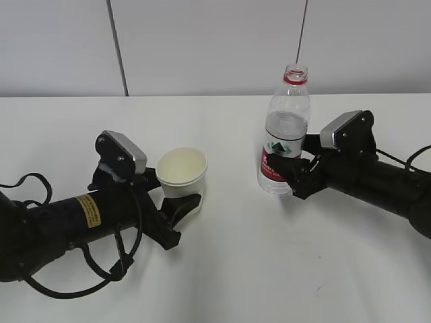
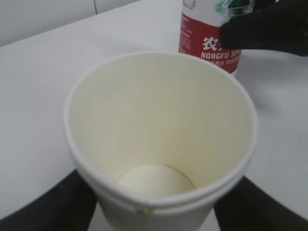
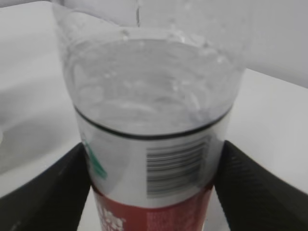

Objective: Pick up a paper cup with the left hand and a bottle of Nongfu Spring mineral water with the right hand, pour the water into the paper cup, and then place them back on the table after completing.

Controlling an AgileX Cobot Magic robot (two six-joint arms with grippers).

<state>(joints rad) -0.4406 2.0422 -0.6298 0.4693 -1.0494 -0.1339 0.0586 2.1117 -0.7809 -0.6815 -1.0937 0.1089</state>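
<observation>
The left claw point(image 1: 180, 210) clasps an empty cream paper cup point(image 1: 182, 171), the right claw point(image 1: 291, 176) is around a capless, red-labelled bottle point(image 1: 285, 131) about two-thirds full of water point(image 3: 154, 86), both upright on the white desk point(image 1: 236, 269); whether the right claw is squeezing cannot be told.

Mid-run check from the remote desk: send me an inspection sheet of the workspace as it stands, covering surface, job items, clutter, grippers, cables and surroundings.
Surface: white table, bare apart from the items below.
Job's things: paper cup upright, looks empty inside; bottle upright, uncapped, water filling it to above the label.
Clutter: nothing seen.
Grippers: left hand has a finger on each side of the cup; right hand likewise at the bottle's label; the left is holding the cup; whether the right is squeezing cannot be told.
Cables: black cables loop on the table beside the left arm; another trails by the right arm.
Surroundings: plain white wall panels behind.
</observation>
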